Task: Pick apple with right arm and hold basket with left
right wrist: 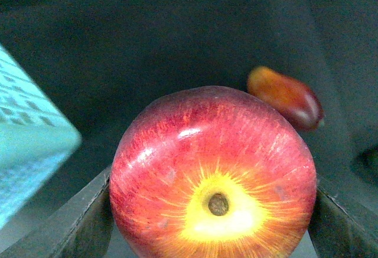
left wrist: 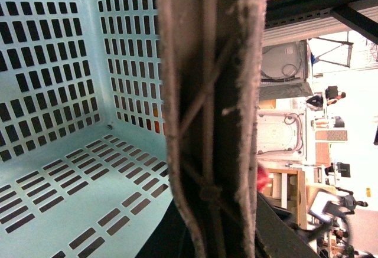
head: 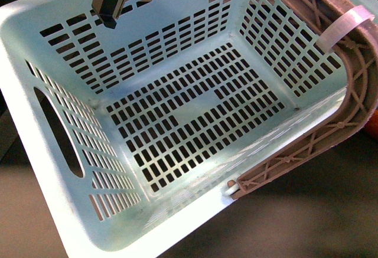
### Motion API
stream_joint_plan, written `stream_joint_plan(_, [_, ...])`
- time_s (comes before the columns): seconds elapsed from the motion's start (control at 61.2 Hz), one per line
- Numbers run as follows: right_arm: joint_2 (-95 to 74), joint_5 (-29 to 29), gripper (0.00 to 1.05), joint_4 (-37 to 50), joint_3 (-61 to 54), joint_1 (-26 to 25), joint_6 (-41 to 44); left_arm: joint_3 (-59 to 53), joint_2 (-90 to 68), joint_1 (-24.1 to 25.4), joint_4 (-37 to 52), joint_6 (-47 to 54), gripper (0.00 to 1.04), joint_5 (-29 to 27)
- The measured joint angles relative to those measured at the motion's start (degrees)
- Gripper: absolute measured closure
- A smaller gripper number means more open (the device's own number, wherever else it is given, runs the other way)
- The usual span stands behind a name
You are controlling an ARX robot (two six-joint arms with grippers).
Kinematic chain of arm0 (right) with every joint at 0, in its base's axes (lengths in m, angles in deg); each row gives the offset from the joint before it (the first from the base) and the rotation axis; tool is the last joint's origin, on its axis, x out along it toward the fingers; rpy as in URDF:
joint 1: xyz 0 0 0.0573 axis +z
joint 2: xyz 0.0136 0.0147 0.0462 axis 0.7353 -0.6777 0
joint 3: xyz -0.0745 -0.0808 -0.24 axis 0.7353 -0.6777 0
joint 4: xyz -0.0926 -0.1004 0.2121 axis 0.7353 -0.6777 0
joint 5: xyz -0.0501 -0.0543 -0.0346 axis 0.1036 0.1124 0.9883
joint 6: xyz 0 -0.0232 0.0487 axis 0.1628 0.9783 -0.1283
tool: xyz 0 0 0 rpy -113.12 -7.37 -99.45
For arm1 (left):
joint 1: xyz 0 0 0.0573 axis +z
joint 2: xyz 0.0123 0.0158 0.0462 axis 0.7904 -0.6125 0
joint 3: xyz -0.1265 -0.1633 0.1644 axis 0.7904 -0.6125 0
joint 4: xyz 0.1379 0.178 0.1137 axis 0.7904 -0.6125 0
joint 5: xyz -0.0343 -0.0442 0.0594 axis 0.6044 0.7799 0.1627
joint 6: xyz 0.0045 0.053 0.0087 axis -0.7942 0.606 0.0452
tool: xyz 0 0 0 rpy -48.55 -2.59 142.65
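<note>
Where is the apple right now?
The apple shows only in the right wrist view, between the fingers of the right tool, an orange-red oval fruit just beyond it.

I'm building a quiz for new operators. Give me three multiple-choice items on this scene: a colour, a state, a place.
1. The basket's handle is: A black, B grey-brown, C red.
2. The basket holds: A nothing, B two fruits, C a cloth.
3. The apple sits: A in the basket, B between the fingers of the right claw, C on the handle.
Answers: 1 B, the front view shows its colour; 2 A, nothing lies in it there; 3 B, dark fingers flank it in the right wrist view.
</note>
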Motion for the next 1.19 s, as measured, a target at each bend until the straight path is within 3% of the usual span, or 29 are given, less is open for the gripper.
stream_joint_plan(0.196, [11.9,6.1,0.26,-3.7,2.7,12.0,-8.2,0.0,0.0,0.0,0.0,0.0,0.98,0.0])
stream_joint_plan(0.294, [9.1,13.9,0.26,-2.8,4.3,25.1,-12.2,0.0,0.0,0.0,0.0,0.0,0.98,0.0])
stream_joint_plan(0.359, [6.1,17.0,0.26,-1.7,5.1,30.9,-13.3,0.0,0.0,0.0,0.0,0.0,0.98,0.0])
stream_joint_plan(0.49, [1.8,19.5,0.26,-0.2,6.2,36.8,-14.6,0.0,0.0,0.0,0.0,0.0,0.98,0.0])
stream_joint_plan(0.556, [0.3,20.4,0.25,0.2,6.4,38.1,-14.7,0.0,0.0,0.0,0.0,0.0,0.98,0.0])
stream_joint_plan(0.67, [-1.2,23.3,0.07,0.9,6.5,38.6,-15.0,0.0,0.0,0.0,0.0,0.0,0.98,0.0])
stream_joint_plan(0.866, [2.2,27.6,0.09,1.1,5.9,35.4,-15.0,0.0,0.0,0.0,-0.2,0.1,0.98,0.3])
stream_joint_plan(1.111, [16.7,33.2,0.09,-4.7,0.3,29.0,-10.8,0.0,0.0,0.2,-0.3,0.3,0.98,-0.6])
stream_joint_plan(1.193, [18.3,28.0,0.22,9.9,-5.4,27.8,-5.0,0.0,0.0,0.1,-0.3,0.3,0.98,-0.4])
